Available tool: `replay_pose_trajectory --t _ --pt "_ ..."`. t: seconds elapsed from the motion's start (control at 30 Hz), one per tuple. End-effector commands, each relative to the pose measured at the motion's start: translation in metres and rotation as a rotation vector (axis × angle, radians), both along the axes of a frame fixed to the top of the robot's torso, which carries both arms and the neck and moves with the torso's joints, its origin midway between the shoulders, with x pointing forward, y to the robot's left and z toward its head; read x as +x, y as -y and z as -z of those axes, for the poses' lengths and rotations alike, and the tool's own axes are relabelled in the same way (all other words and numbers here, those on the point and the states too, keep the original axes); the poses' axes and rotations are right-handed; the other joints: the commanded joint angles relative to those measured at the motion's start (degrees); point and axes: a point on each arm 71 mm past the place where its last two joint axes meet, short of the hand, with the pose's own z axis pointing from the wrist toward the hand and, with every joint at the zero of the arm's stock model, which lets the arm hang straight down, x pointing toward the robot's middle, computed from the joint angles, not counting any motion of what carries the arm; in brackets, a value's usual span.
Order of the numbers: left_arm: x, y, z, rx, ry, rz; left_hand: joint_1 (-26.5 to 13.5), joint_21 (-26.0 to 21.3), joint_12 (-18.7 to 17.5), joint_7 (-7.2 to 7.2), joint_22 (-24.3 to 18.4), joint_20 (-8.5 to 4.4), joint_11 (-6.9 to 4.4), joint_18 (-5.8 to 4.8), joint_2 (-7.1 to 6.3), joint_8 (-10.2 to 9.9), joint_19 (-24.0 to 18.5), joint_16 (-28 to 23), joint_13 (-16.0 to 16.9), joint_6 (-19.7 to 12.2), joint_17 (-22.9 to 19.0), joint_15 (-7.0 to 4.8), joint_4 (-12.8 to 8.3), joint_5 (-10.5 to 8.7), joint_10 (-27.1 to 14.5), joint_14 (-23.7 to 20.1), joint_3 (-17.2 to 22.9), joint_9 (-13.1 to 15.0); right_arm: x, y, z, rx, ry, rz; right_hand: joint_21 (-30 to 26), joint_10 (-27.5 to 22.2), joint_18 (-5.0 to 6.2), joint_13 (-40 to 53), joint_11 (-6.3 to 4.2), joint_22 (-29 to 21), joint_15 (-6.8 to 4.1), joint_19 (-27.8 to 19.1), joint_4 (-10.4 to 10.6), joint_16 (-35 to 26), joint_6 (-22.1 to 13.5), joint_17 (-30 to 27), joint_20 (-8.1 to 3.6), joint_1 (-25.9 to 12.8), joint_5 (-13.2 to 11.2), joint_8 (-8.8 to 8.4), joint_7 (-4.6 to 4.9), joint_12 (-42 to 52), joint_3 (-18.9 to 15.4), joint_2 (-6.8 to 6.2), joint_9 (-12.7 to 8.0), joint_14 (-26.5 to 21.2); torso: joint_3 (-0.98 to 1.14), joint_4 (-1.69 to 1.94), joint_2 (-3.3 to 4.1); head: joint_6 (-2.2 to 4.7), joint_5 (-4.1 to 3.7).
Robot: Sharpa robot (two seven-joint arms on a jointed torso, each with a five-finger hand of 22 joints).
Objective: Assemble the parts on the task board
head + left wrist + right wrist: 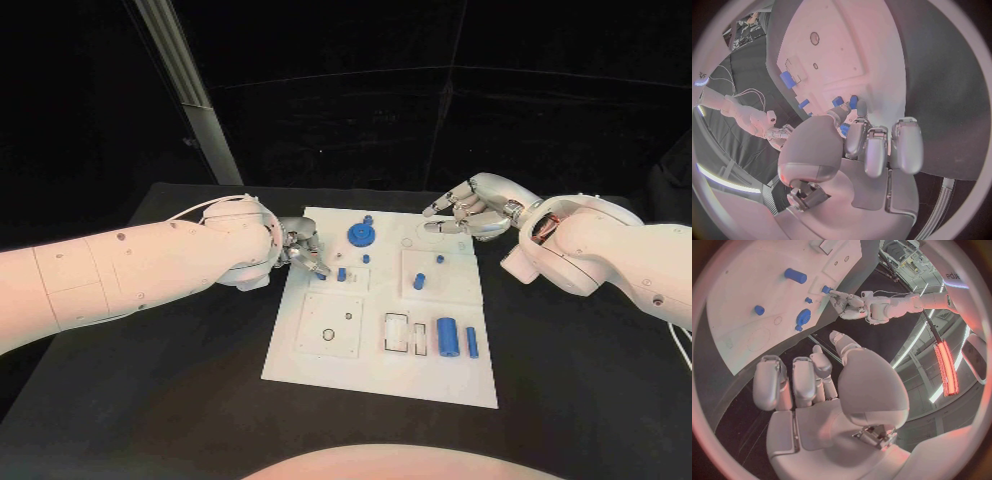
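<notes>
The white task board [378,365] lies mid-table with several blue parts on it. A round blue part [362,234] sits near the far edge, a short peg [420,281] mid-board, and a cylinder [450,337] and a thin bar [472,342] at the near right. My left hand [300,250] is at the board's left edge. Its thumb and forefinger reach two small blue parts [342,273] [853,102], the other fingers curled; I cannot tell whether it grips one. My right hand [469,212] hovers at the far right corner, fingers [804,382] curled in on nothing.
A square inset plate [329,325] with small holes lies on the near left of the board, and rectangular slots [397,332] beside it. Black table [159,400] surrounds the board. A slanted pale pole [195,100] stands behind the table's far left.
</notes>
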Motion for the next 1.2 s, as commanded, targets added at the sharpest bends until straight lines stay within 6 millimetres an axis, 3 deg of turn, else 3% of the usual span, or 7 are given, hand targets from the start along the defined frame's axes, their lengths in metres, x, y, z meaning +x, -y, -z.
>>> replay_pose_trajectory --t 0.03,0.63,0.87,1.2 --pt "-0.0016 0.0007 0.0039 0.026 -0.026 0.010 0.1 0.0 -0.4 -0.70 3.9 0.02 -0.41 -0.45 0.64 0.2 0.2 0.1 10.8 0.9 12.4 -0.40 -8.3 -0.07 3.1 5.5 8.0 0.2 -0.0004 -0.0010 -0.0014 0.005 0.002 -0.010 -0.2 -0.4 0.90 -0.1 -0.15 -0.1 -0.03 -0.4 0.0 -0.3 0.0 0.0 0.12 -0.4 0.3 0.12 0.05 -0.3 0.2 -0.08 0.0 0.8 0.03 -0.06 0.00 -0.08 -0.09" --pt "-0.0037 0.0023 0.0103 0.031 -0.078 0.007 -1.4 -0.1 -0.8 -0.82 3.9 -0.01 -0.45 -0.43 0.85 0.1 0.2 0.1 10.7 0.9 12.4 -0.42 -8.0 -0.88 3.1 5.5 8.0 0.7 -0.0009 -0.0007 -0.0016 0.006 0.003 -0.010 -0.3 -0.4 0.91 -0.1 -0.15 -0.1 -0.03 -0.4 0.0 -0.3 0.0 0.0 0.13 -0.5 0.3 0.12 0.05 -0.3 0.2 -0.09 0.0 0.8 0.02 -0.01 -0.01 -0.25 -0.33" --pt "-0.0010 0.0041 0.0115 0.030 -0.080 -0.019 -5.6 -0.2 -1.0 -1.52 4.0 -0.30 -0.90 -0.42 -0.75 -0.1 0.2 -0.1 10.7 1.0 12.2 -0.81 -5.3 -0.95 3.2 5.4 5.7 1.1 -0.0010 -0.0009 -0.0017 0.006 0.004 -0.010 -0.4 -0.4 0.93 -0.2 -0.14 -0.2 -0.03 -0.5 0.0 -0.4 0.0 -0.1 0.13 -0.5 0.3 0.12 0.06 -0.4 0.3 -0.10 0.0 0.8 0.01 -0.04 -0.01 -0.32 -0.41" --pt "-0.0001 0.0035 0.0127 0.045 -0.087 -0.038 -8.3 -0.2 -1.1 -1.77 4.0 -0.66 -1.12 -0.42 -2.71 -0.3 0.2 -0.1 10.7 1.7 12.1 -1.15 -3.6 -0.90 3.2 5.4 3.7 1.2 -0.0011 -0.0005 -0.0019 0.006 0.005 -0.008 -0.5 -0.5 0.96 -0.3 -0.14 -0.4 -0.03 -0.6 0.0 -0.5 0.0 -0.2 0.13 -0.6 0.3 0.12 0.06 -0.5 0.3 -0.12 0.0 0.7 0.00 0.03 -0.02 -0.44 -0.51"
